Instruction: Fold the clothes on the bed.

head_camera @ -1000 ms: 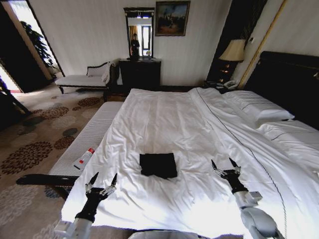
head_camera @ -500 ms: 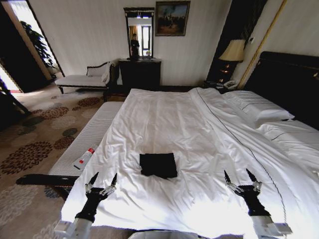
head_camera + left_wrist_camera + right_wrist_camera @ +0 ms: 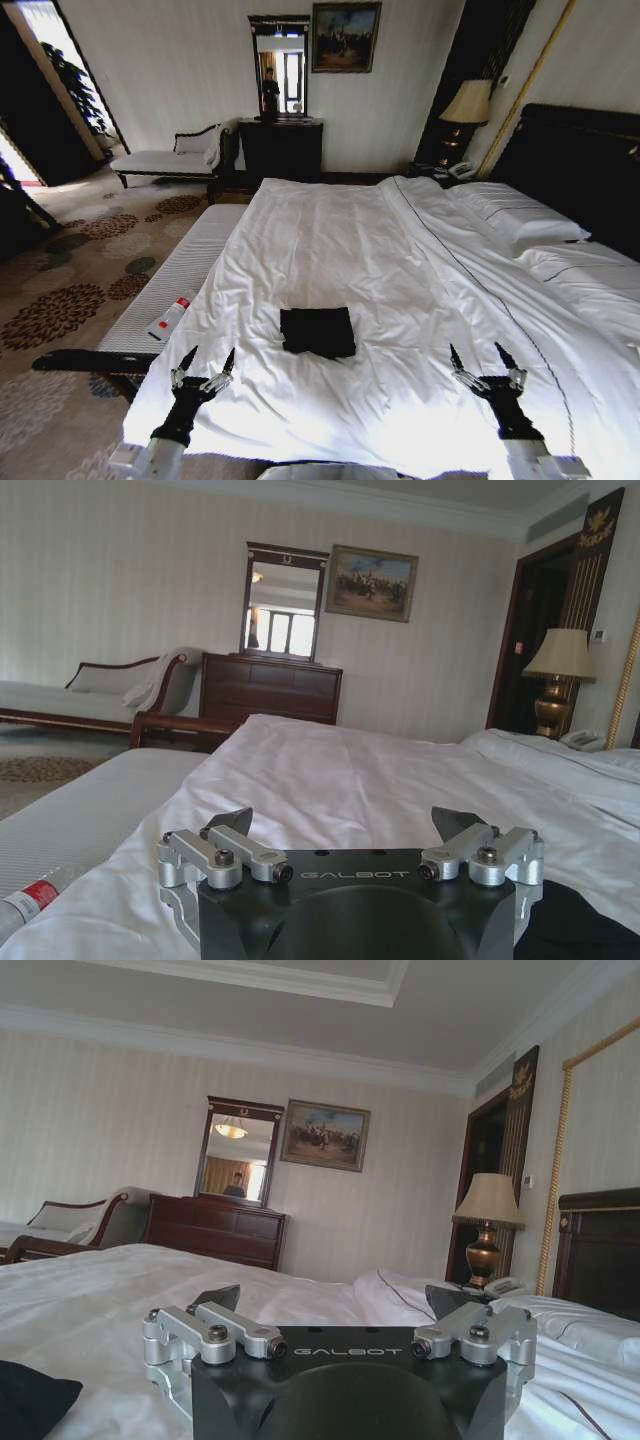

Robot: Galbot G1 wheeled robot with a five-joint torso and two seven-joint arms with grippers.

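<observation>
White sheets cover the bed [image 3: 330, 240] that takes up most of my head view, with a dark headboard to the right and a bench along its left side. On the near half lie the clothes [image 3: 317, 331], already a compact black rectangle flat on the duvet, so I judge the folding nearly or fully done. I expect the fabric to be light, soft and limp, liable to slump if lifted by one corner; I would take it by two edge corners or slide under a folded edge. My left gripper [image 3: 203, 371] hovers over the near-left bed edge, jaws spread and empty, with the clothes ahead and to its right. My right gripper [image 3: 486, 368] hangs open too, well apart from them on the other side.
</observation>
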